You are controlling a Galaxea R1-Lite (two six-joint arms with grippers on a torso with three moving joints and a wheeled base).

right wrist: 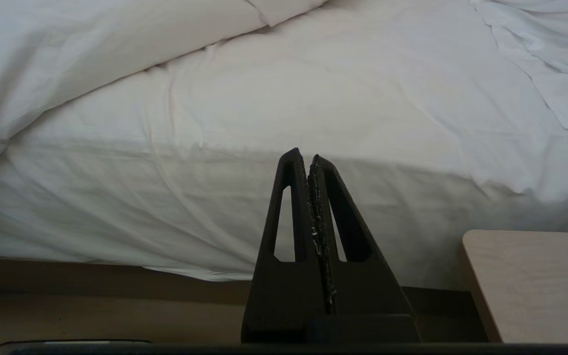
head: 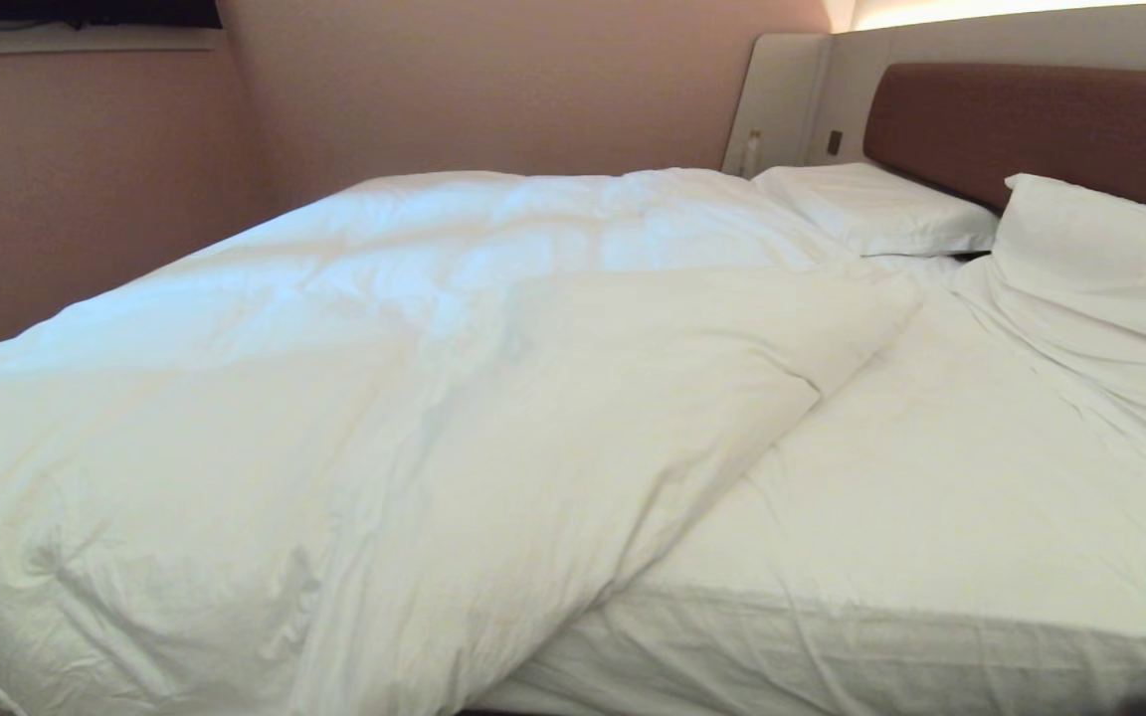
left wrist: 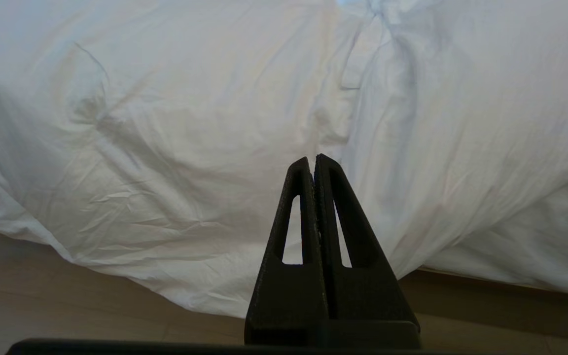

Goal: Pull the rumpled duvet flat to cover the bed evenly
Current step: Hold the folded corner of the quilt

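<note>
Staring down a bed (head: 931, 517) that's only half covered, nothing grabbed yet.

Head view: the duvet (head: 334, 398) is bunched over the left side, bare sheet (head: 981, 477) on the right, pillows (head: 871, 209) at the far end. Left wrist: my left gripper (left wrist: 312, 159) is pressed shut, empty, facing duvet overhang. Right wrist: right gripper (right wrist: 304, 155) is closed too, facing mattress. I'd pinch that folded corner (head: 881, 298) and drag it right, slow and low.

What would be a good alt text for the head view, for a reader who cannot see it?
A rumpled white duvet covers only the left part of a bed, leaving the sheet on the right bare. Two white pillows lie by the brown headboard. No robot arm is visible.
</note>
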